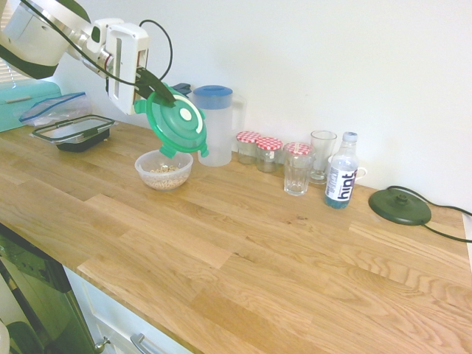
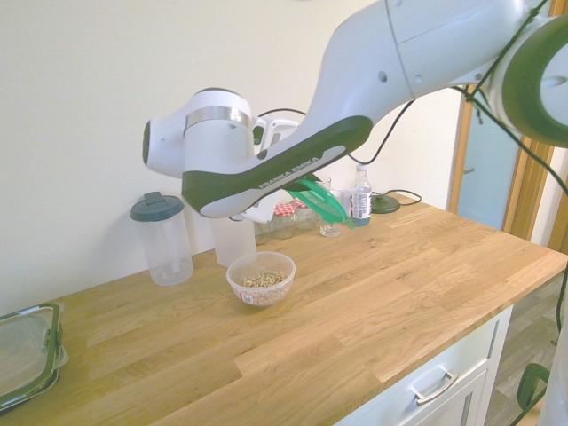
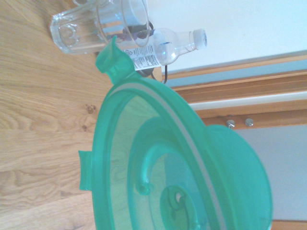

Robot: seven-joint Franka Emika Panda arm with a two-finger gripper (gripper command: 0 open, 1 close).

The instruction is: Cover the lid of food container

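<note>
First exterior view: a long wooden desk (image 1: 243, 243) runs along a plain white wall. The claw (image 1: 156, 87) is pressed together on the rim of the green lid (image 1: 177, 122), which hangs tilted in the air just above the food container (image 1: 164, 169). Behind the container stands a blue-lidded pitcher (image 1: 214, 125); further along the wall are checked-lid jars (image 1: 269, 153), two glasses (image 1: 298, 168), a water bottle (image 1: 341, 172) and a dark round base (image 1: 400, 206). A black-rimmed container (image 1: 75, 133) lies toward the far end. The front half of the desk is bare up to its edge.

Second exterior view: the arm crosses above the food container (image 2: 261, 279); the lid (image 2: 321, 202) shows edge-on behind it. Open wood extends to the front edge, with white drawers below.

Wrist view: the lid's underside (image 3: 163, 167) fills the frame, glasses and bottle beyond it.
</note>
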